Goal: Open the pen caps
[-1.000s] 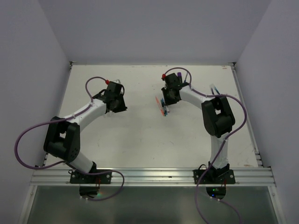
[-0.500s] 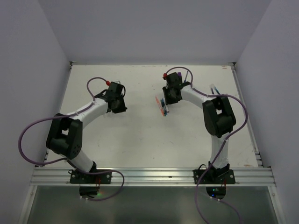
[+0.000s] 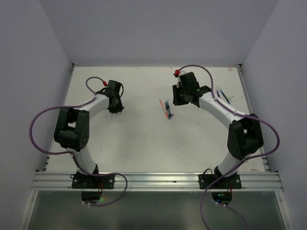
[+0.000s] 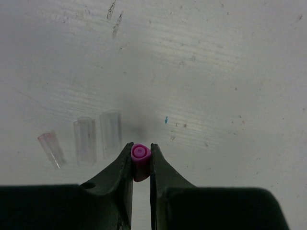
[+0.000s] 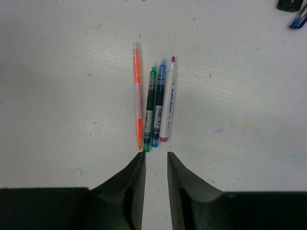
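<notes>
Top external view: the left gripper [image 3: 116, 108] is low over the left part of the table [image 3: 139, 139]. The right gripper [image 3: 177, 100] is just beside a row of pens [image 3: 166, 109] at the table's centre.

Left wrist view: the left gripper [image 4: 141, 147] is closed on a purple cap [image 4: 140, 157], pinched between both fingertips. Three clear caps [image 4: 85, 140] lie on the table just left of it.

Right wrist view: the right gripper [image 5: 155, 158] has its jaws slightly apart and holds nothing. Just ahead lie, side by side, an orange pen [image 5: 138, 103], a green pen [image 5: 150, 112], a blue pen [image 5: 159, 108] and a white marker [image 5: 168, 103].
</notes>
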Available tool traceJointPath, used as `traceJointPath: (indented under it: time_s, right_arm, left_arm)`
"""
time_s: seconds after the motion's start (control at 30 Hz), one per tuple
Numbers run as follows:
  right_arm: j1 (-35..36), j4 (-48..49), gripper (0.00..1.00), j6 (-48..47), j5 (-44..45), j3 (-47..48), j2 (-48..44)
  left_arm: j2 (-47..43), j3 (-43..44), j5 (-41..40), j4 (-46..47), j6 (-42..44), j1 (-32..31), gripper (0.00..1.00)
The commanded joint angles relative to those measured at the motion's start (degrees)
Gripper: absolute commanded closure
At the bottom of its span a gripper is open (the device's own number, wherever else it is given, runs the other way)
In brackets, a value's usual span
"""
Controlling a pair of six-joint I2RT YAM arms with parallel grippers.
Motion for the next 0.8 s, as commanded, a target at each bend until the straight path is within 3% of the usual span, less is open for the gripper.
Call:
traceJointPath:
  time_s: [0.0,0.17,0.5,0.77]
  right_arm:
    - [-0.25,-0.87,0.71,0.19,-1.27,-0.53,-2.29]
    - [-0.25,-0.52,0.71,0.54,-1.97,-1.5,-3.96]
    - [-0.42,0.62,0.71,0.98,-2.32,-4.05,-4.75]
    - [-1.04,0.88,0.71,1.59,-3.11,-3.88,-4.14]
  left_arm:
    - [1.73,2.95,-1.29,-0.41,2.19,0.68,0.86]
    - [3.14,2.69,-0.5,0.29,2.19,1.03,0.84]
    - [3.93,1.81,-0.67,0.64,1.67,1.21,0.69]
    - [2.88,0.58,-0.15,1.52,1.75,1.12,0.69]
